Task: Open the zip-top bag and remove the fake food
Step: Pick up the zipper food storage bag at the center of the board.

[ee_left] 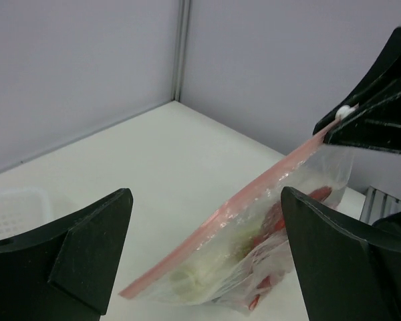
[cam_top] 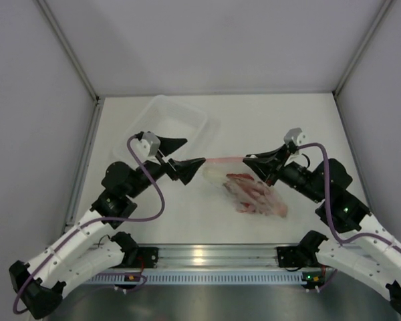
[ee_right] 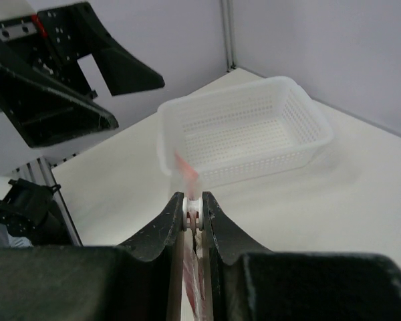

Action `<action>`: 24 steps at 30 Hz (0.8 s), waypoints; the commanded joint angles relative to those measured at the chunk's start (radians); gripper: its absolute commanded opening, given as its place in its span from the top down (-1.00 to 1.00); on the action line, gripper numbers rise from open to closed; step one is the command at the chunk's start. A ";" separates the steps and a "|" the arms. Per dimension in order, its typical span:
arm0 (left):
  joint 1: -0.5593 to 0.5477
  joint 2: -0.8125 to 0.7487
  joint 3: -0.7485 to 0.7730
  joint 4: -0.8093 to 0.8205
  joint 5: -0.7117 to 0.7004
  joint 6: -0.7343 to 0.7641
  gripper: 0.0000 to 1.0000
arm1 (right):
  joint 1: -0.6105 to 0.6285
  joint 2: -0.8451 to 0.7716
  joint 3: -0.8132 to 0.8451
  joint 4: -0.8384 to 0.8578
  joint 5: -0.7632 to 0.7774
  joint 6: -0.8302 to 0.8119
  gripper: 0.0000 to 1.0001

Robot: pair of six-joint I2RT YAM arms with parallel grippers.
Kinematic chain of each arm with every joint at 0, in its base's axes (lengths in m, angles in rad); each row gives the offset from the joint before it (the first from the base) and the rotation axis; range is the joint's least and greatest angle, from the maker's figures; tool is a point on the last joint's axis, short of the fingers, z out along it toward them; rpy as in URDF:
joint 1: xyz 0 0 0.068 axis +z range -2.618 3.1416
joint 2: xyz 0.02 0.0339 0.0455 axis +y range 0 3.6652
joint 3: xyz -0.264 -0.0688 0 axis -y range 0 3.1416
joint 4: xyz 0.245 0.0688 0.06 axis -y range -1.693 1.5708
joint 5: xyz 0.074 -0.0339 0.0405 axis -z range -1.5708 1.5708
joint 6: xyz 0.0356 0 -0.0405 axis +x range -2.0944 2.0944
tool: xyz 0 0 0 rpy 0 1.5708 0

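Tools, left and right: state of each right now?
Left tool: open, holding nothing.
Right tool: closed on the zip-top bag, at its pink zip edge.

Bright, even light from above; faint soft shadows on the matte white worktop. Glare spot on the silver aluminium rail. Wrist views soft in close foreground.

Top camera looks down; facing wrist cameras share the zip-top bag.
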 commanded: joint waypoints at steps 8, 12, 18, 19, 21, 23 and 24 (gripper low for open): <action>0.002 0.224 0.281 -0.055 0.572 0.138 -0.96 | -0.008 -0.034 0.054 0.027 -0.286 -0.190 1.00; 0.001 0.320 0.338 -0.053 0.703 0.152 -0.96 | -0.008 -0.023 0.077 -0.027 -0.326 -0.208 1.00; 0.001 0.384 0.353 -0.055 0.732 0.181 -0.89 | -0.008 -0.020 0.081 -0.049 -0.373 -0.217 1.00; 0.001 0.393 0.361 -0.053 0.747 0.175 -0.85 | -0.007 -0.019 0.080 -0.049 -0.373 -0.217 1.00; -0.002 0.416 0.372 -0.053 0.790 0.167 -0.70 | -0.008 -0.019 0.075 -0.033 -0.366 -0.215 1.00; -0.019 0.439 0.378 -0.055 0.799 0.161 -0.62 | -0.010 -0.014 0.074 -0.021 -0.353 -0.212 1.00; -0.025 0.444 0.378 -0.055 0.796 0.162 -0.58 | -0.008 -0.017 0.072 -0.015 -0.350 -0.211 1.00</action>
